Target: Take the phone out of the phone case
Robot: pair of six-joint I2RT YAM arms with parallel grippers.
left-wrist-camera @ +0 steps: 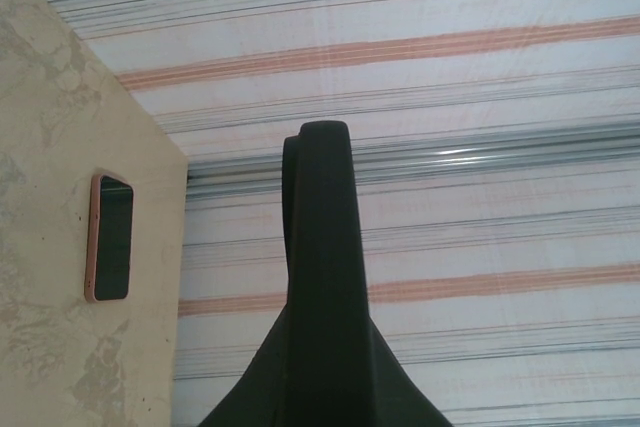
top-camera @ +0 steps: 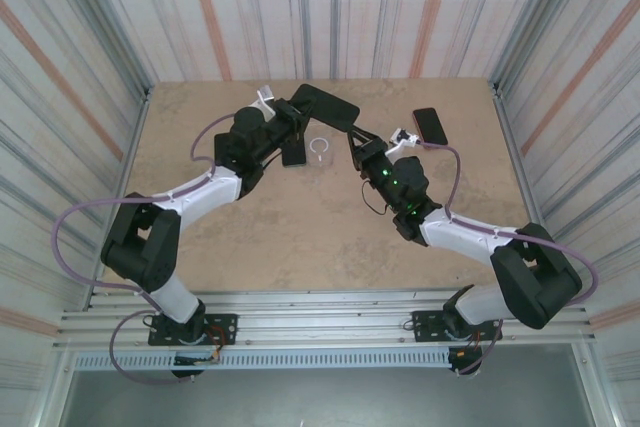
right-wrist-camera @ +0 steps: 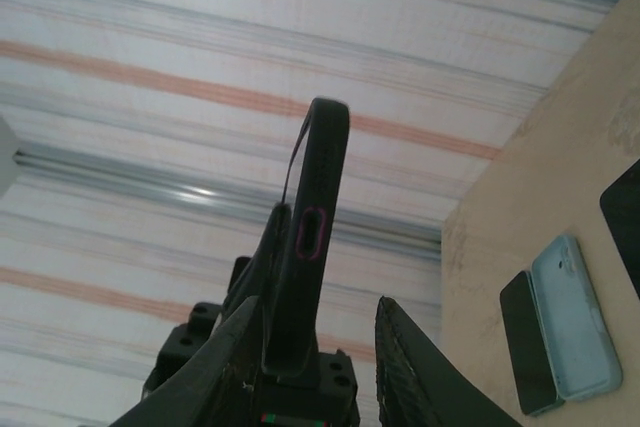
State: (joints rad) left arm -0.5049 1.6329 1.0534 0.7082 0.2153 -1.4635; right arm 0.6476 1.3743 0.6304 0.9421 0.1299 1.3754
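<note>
A beige marbled table (top-camera: 300,237) sits enclosed by white walls (top-camera: 350,7) striped orange and grey. Aluminium rails (top-camera: 320,322) line its near edge.

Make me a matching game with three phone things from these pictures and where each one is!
Things:
1. black phone case with a pink-ringed side slot
2. pale blue phone case
3. phone in a pink-rimmed case

Places:
A. lying flat, alone, toward the tan table's far right corner
B. held up off the table
C. lying flat beside a bare black phone

Pairs: 1-B, 2-C, 3-A.
</note>
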